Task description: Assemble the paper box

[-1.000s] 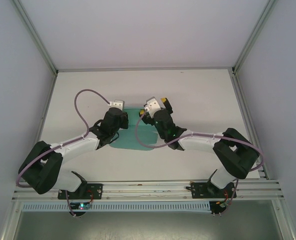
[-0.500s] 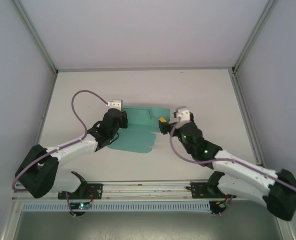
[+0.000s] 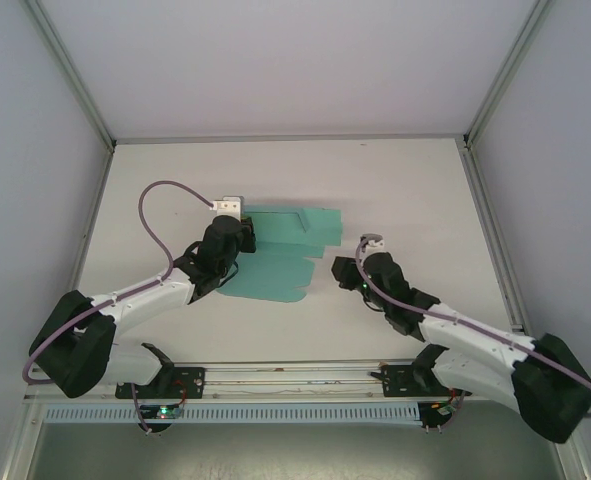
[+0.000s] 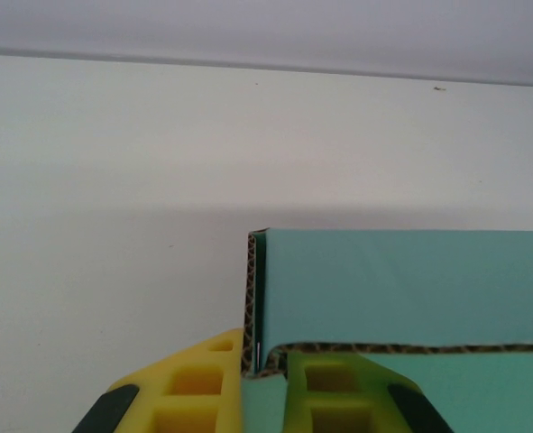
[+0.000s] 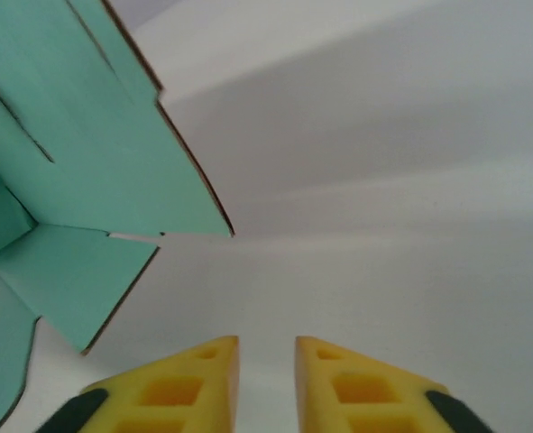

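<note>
Right of the paper box (image 3: 275, 262), your right claw (image 5: 266, 383) hangs slightly parted, empty. Left claw (image 4: 264, 392) pinches its raised left flap. Box lies on the table (image 3: 405, 190), mostly flat; most folds remain, I'd judge.

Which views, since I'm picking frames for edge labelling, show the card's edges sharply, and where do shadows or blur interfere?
Left wrist: the paper box edge is crisp, and a soft shadow band lies on the table beyond it. Right wrist: the paper box outline is clear, while the right gripper fingers look slightly soft. Top external: the light is even with no glare, and faint shadows sit under the arms.
</note>
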`<state>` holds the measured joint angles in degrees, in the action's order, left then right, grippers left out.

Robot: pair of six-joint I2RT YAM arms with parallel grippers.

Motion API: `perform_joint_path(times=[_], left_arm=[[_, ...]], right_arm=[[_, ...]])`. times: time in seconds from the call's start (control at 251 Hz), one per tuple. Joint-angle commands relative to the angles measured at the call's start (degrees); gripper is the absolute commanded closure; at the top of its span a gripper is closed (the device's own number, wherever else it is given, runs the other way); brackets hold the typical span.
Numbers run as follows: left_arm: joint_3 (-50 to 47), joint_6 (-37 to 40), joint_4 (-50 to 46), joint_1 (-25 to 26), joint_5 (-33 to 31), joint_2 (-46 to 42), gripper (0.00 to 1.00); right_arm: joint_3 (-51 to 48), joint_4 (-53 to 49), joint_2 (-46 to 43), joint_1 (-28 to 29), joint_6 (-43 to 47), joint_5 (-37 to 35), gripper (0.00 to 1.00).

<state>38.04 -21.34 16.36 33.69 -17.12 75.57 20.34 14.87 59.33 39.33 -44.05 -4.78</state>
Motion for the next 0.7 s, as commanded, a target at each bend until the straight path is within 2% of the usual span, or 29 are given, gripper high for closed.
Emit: perform_joint_path(times=[0.0,0.2,0.371,0.523,0.694], left_arm=[[0.1,-0.6,3.0,0.3,0.0,-0.7,1.00],[-0.1,0.1,2.0,0.2,-1.0,-0.6,1.00],[0.2,0.2,1.8,0.3,-0.8,0.4,1.00],[1.0,-0.5,2.0,0.3,1.4,1.6,1.00],[1.2,-1.2,1.4,0.3,1.4,1.6,1.00]], right_arm=[[4.0,7.4,4.4,-0.7,-0.4,5.7,0.84],[6.4,9.9,6.1,-0.7,2.0,6.0,0.92],[6.3,9.5,5.3,-0.7,1.9,9.4,0.92],[7.6,13.1,9.5,-0.4,1.7,15.4,0.93],[9.9,15.9,13.9,0.0,1.7,15.1,0.90]])
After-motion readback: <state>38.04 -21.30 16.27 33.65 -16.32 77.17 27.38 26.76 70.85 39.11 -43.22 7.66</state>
